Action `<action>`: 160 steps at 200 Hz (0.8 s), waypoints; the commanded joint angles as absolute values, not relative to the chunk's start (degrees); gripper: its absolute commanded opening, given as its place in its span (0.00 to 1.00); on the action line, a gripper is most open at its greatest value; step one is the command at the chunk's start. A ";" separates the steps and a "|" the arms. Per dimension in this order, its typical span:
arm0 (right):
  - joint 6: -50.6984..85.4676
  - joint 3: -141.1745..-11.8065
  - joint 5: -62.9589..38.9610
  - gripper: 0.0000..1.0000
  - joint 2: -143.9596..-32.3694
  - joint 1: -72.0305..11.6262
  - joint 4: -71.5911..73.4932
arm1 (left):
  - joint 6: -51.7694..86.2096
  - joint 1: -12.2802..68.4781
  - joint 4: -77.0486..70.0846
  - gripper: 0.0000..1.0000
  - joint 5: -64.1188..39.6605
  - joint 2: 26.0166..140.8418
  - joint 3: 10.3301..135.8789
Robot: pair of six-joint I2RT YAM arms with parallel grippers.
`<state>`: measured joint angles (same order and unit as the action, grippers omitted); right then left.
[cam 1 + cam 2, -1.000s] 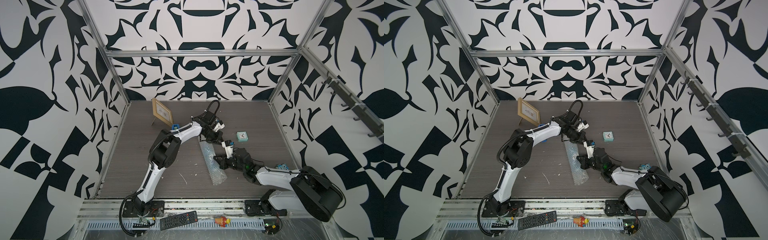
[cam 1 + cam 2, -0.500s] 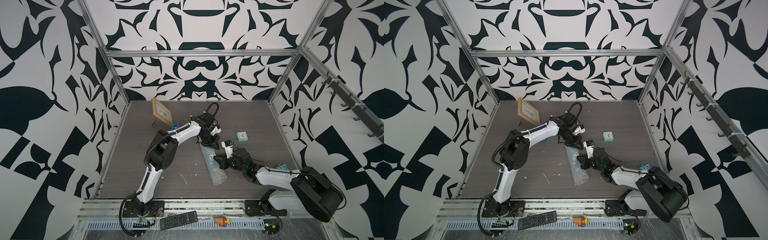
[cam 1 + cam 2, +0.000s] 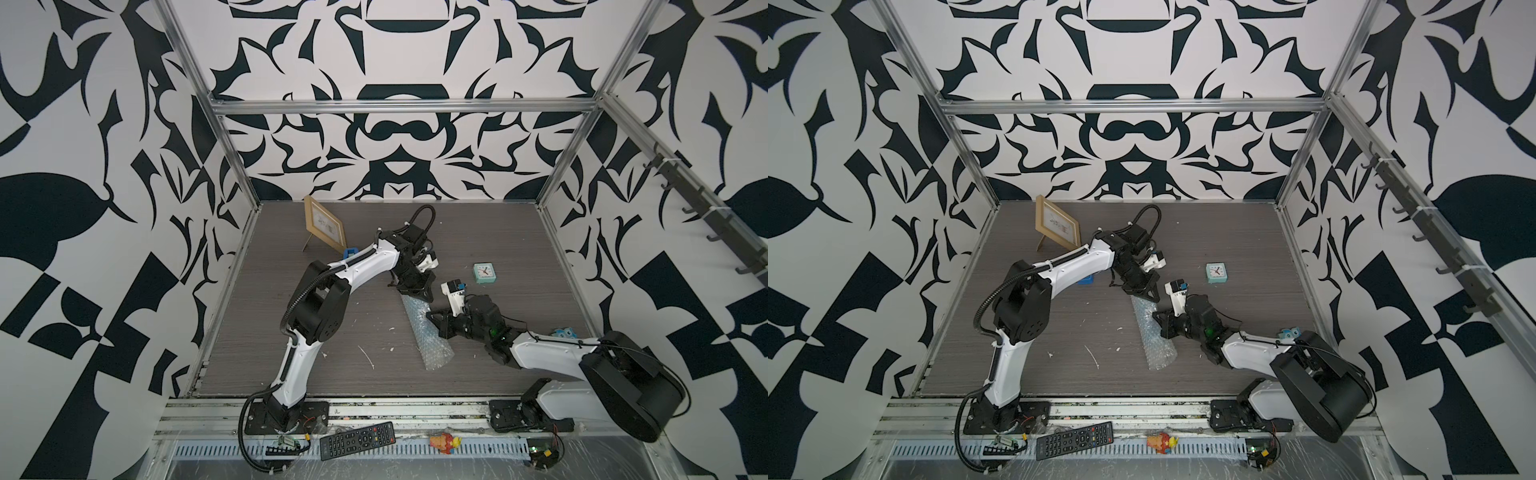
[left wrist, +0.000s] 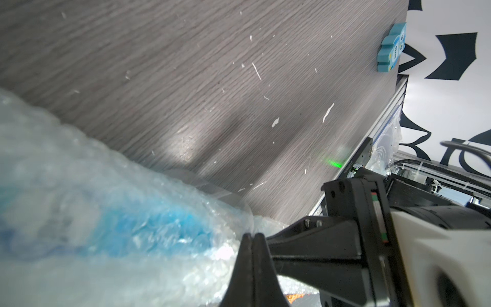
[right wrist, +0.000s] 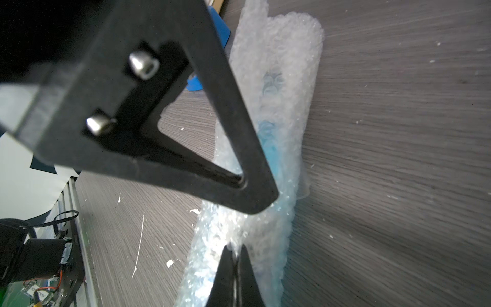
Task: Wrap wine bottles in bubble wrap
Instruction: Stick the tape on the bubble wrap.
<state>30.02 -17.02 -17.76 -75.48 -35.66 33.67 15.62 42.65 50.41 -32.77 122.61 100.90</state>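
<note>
Mid-counter (image 3: 332, 332), the wrap (image 3: 430, 336) is lying rolled around the bottle (image 4: 148, 234), with blue showing through. My left hand (image 3: 422, 296), fingers pressed together, is resting at the roll's far end. My right hand (image 3: 431, 319) is pinching film at its middle. I am judging the roll light, soft and slippery, best gripped where the bottle stiffens it. Grey woodgrain, white scraps (image 3: 368, 357), and patterned walls (image 3: 124, 208) are closing me in.
</note>
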 commanded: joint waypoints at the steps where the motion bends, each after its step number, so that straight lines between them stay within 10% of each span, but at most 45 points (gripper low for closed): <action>1: 28.74 -16.17 -16.35 0.00 -78.17 -35.99 24.24 | 15.42 42.56 54.52 0.00 -32.82 120.33 102.26; 160: 28.61 -16.26 -15.56 0.00 -79.71 -35.95 24.35 | 15.64 41.56 59.15 0.00 -34.49 118.14 102.63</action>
